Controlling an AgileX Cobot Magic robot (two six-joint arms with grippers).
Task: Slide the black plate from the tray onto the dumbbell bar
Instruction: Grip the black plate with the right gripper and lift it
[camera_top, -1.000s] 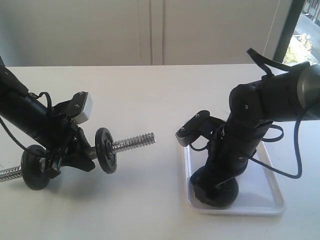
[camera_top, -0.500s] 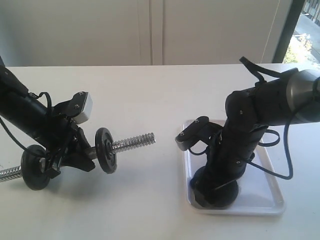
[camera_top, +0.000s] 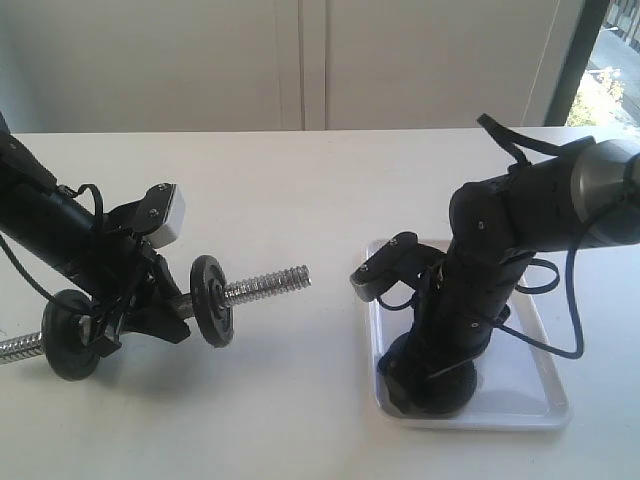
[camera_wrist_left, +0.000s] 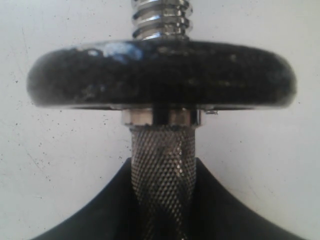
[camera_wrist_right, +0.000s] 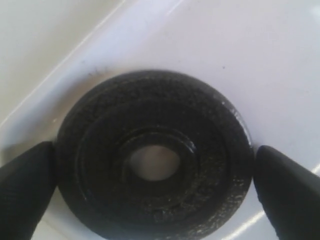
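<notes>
Looking down the right wrist camera, I see the black plate (camera_wrist_right: 210, 165) lying flat in the tray (camera_wrist_right: 240, 50), close to the lip at the tray's front corner on the bar's side. My right gripper (camera_wrist_right: 157, 187) is spread wide with a finger on either side of the plate's rim, not yet clamped. The left gripper (camera_wrist_left: 162, 215) pinches the dumbbell bar (camera_wrist_left: 162, 165) on its knurled middle, holding it off the table (camera_top: 300, 180), bare threaded end towards the tray.

My worry is the pinch. The rim is rounded and the iron likely heavy, so the fingers could ride up and squirt the plate out, or drag the glossy tray. The finger nearest the lip may foul it. A tilted grip would then jam the hole on the threads.
</notes>
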